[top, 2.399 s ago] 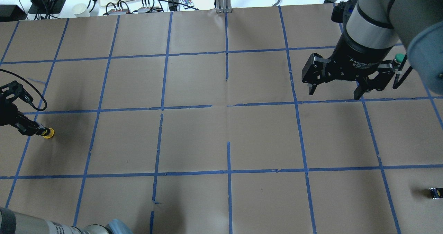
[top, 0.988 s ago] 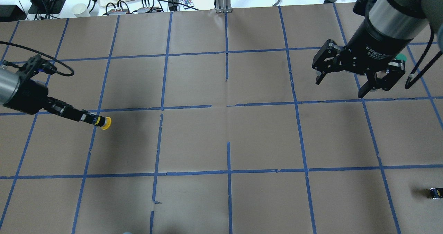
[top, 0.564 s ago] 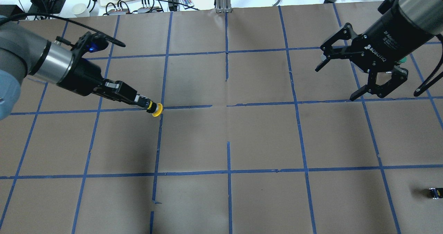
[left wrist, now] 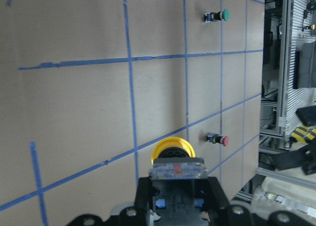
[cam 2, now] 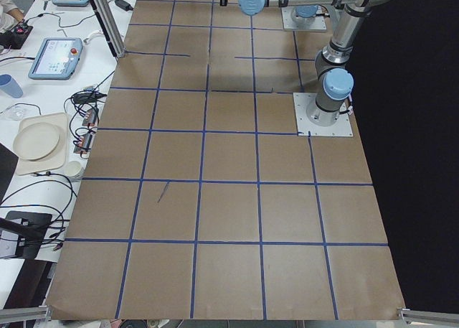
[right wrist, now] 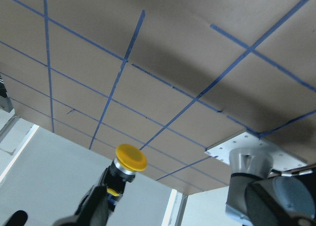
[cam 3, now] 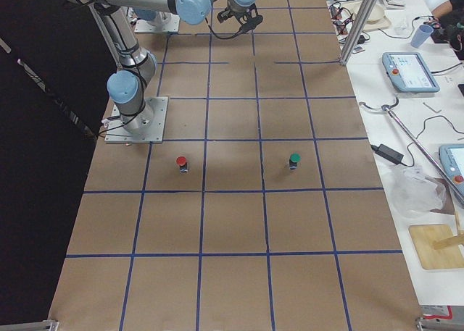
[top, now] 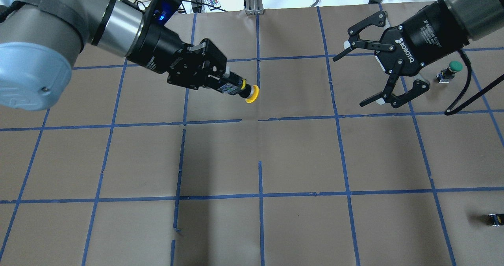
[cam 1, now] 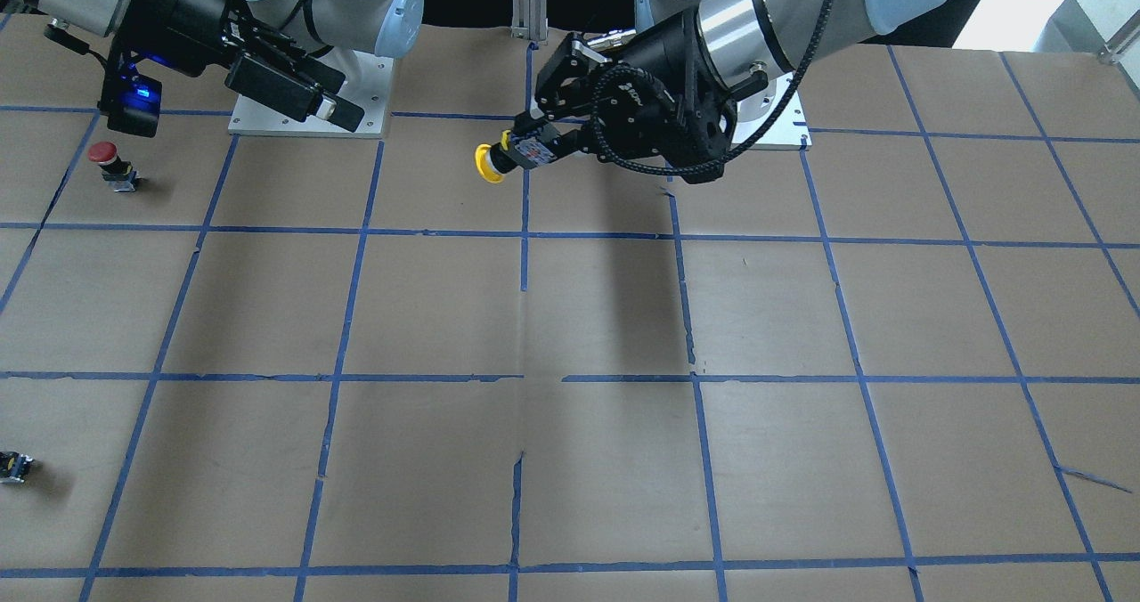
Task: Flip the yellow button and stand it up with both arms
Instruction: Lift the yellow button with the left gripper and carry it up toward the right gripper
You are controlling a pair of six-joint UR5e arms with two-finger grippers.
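Observation:
My left gripper [top: 231,87] is shut on the contact block of the yellow button [top: 251,94]. It holds the button tilted above the table's middle, with the cap pointing down and toward my right gripper. The button also shows in the front view [cam 1: 487,163], the left wrist view [left wrist: 172,149] and the right wrist view [right wrist: 131,158]. My right gripper [top: 354,77] is wide open and empty. It is turned sideways to face the button from about two tiles to the right. It also shows in the front view [cam 1: 331,108].
A green-capped button [top: 453,67] stands behind my right gripper. A red-capped button [cam 1: 107,158] stands near the right arm's base. A tiny dark switch piece [top: 495,219] lies at the front right edge. The table is brown paper with blue tape lines.
My left arm has carried the yellow button from the far left edge up and right to the table's middle. My right gripper has turned to face left and stayed open.

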